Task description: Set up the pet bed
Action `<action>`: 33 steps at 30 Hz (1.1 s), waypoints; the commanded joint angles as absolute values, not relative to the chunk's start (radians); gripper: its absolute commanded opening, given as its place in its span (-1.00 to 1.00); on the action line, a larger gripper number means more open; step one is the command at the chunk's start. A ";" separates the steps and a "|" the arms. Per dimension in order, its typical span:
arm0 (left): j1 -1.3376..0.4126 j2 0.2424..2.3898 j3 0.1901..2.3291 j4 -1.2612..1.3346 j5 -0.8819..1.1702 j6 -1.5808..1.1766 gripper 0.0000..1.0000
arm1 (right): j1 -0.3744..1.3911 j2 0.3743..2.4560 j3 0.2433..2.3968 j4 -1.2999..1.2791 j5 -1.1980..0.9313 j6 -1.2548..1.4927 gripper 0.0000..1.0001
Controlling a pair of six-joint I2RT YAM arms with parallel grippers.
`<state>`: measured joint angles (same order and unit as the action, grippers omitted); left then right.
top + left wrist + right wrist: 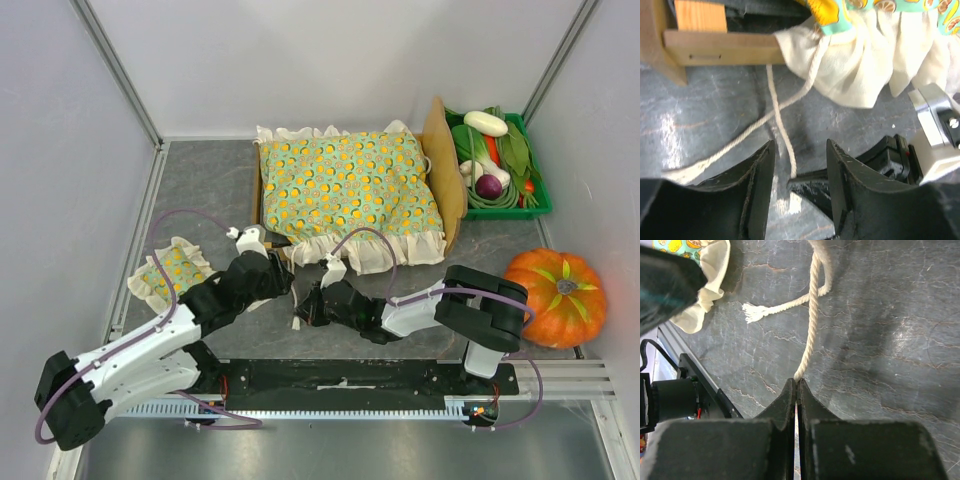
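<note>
Pet bed (447,168): cushion (345,185) seated inside. Trailing cord (810,330): pinched by clenched right claw (796,385), likely for tying; left claw (801,150) released, jaws astride it.

Desk (200,180): dark grey top with a stone pattern. Set directly on it:
- bed (445,165), light wood, at the rear centre
- crate (510,212), green, just beside the bed's right end
- pumpkin (556,297), orange, near the right edge
- pillow (172,272), small and frilled, at the left
- cord (810,315), cream and twisted, trailed in front of the bed
</note>
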<state>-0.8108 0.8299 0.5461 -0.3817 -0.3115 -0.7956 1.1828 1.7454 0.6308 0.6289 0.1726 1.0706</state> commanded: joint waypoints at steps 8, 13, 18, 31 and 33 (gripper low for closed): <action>-0.765 1.029 0.546 -0.003 -0.259 -0.566 -0.18 | 1.180 1.710 0.670 0.635 0.195 0.977 -1.00; -0.765 1.088 0.545 0.021 -0.284 -0.543 -0.39 | 1.180 1.698 0.672 0.641 0.186 0.979 -1.00; -0.765 1.069 0.520 0.025 -0.314 -0.523 -0.28 | 1.178 1.695 0.675 0.644 0.172 0.979 -1.00; -0.767 1.069 0.511 0.028 -0.347 -0.485 -0.01 | 1.177 1.710 0.696 0.649 0.149 0.979 -1.00; -0.769 1.101 0.518 0.028 -0.348 -0.476 -0.08 | 1.177 1.710 0.696 0.652 0.147 0.980 -1.00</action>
